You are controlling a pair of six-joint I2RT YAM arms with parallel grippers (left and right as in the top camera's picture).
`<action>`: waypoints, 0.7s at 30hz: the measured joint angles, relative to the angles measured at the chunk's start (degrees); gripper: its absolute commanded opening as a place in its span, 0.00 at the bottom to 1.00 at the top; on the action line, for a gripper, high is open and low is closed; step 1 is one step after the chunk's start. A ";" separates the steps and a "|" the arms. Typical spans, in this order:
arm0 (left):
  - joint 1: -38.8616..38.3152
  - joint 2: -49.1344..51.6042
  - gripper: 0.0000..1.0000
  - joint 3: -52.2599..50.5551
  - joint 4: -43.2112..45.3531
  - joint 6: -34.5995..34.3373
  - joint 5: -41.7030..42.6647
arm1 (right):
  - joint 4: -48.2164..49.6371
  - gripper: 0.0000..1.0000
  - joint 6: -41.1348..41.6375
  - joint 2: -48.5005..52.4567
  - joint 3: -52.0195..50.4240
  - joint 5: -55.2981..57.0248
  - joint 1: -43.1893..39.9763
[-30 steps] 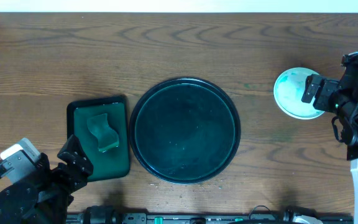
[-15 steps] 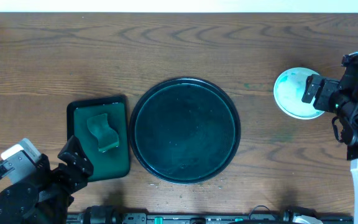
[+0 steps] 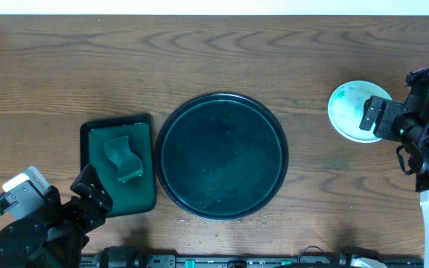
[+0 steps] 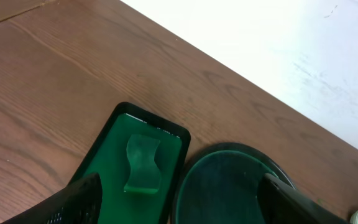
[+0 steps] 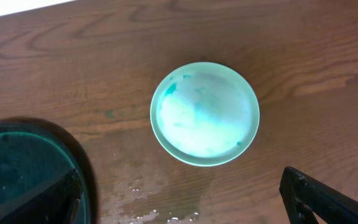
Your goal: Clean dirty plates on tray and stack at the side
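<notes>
A small pale teal plate (image 3: pixel 351 109) with green smears lies on the bare wood at the far right; it also shows in the right wrist view (image 5: pixel 205 113). My right gripper (image 3: pixel 374 117) is open and empty, hovering at the plate's right edge; in its wrist view its fingers (image 5: pixel 185 205) are spread wide below the plate. The big round dark green tray (image 3: pixel 220 100) sits in the middle with nothing on it. My left gripper (image 3: pixel 89 195) is open and empty at the front left (image 4: pixel 182 208).
A rectangular green tray (image 3: pixel 141 197) left of the round tray holds a green sponge (image 3: pixel 123 157), also seen in the left wrist view (image 4: pixel 143 162). A wet patch (image 5: pixel 148 193) lies on the wood between round tray and plate.
My right gripper has shifted slightly toward the front. The left arm has not moved.
</notes>
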 measured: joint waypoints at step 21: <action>-0.02 -2.47 0.80 -2.93 25.64 1.07 -1.31 | -0.66 0.99 -0.22 0.00 0.00 0.00 0.00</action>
